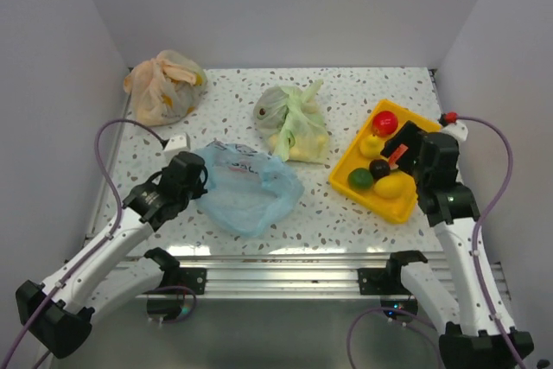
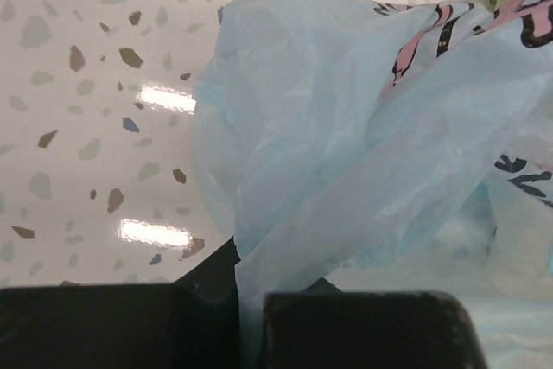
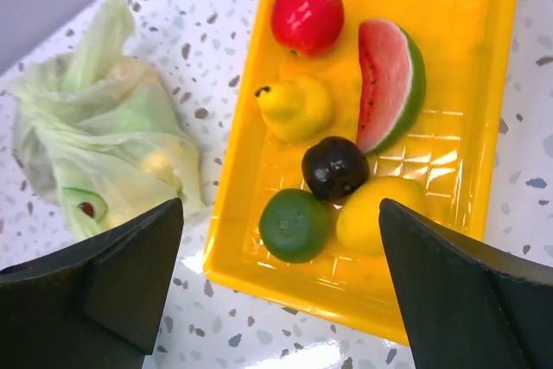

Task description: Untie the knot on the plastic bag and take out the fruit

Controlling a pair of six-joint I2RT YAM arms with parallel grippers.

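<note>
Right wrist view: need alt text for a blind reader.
A yellow tray on a speckled table holds a red apple, yellow pear, watermelon slice, dark purple fruit, green fruit and lemon. The right gripper is open and empty, its black fingers framing the bottom corners. A pale green bag lies left of the tray.

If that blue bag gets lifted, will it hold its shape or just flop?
Probably flop: the plastic bag lies flat and crumpled, its thin film folding where the left tool pinches it. Likely very light too: it looks empty and see-through.
</note>
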